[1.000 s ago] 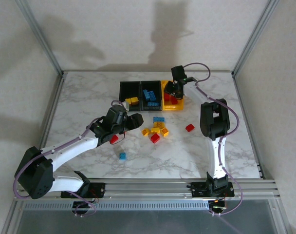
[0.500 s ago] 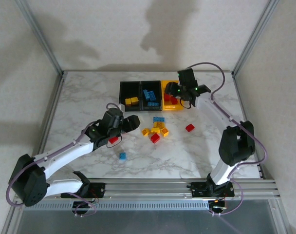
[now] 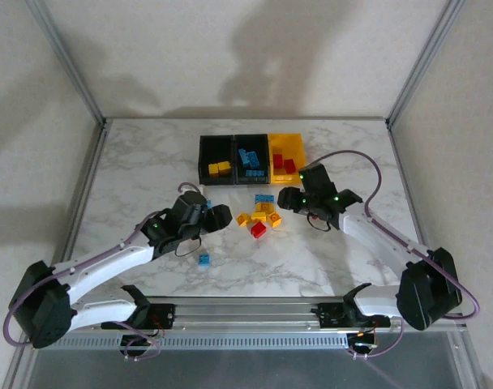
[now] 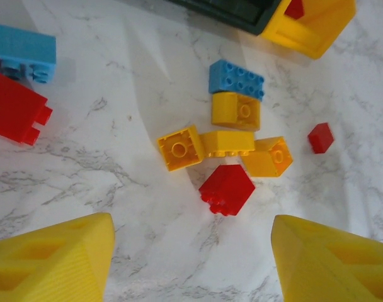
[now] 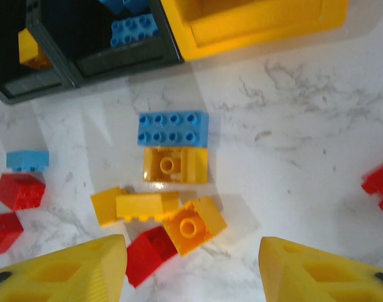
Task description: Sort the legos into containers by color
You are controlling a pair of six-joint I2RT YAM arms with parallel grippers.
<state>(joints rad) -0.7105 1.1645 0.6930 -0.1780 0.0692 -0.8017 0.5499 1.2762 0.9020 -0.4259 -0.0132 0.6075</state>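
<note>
Down from the containers (image 3: 233, 138) we see the right tool (image 3: 285, 197) now over loose legos (image 3: 261, 217) mid-frame; it and the left tool (image 3: 220, 215) gape empty. Marbled bench (image 3: 141, 162), pale walls (image 3: 230, 57); their row runs left-right, upper centre.

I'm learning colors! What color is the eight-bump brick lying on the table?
The brick is blue, clearest in the right wrist view.

Small red, yellow and blue studded plastic bricks (image 4: 227, 189) look smooth and faintly glossy. The white, grey-veined marble-look desk (image 4: 116, 163) is smooth. The yellow plastic jaws are matt and finely ridged.
</note>
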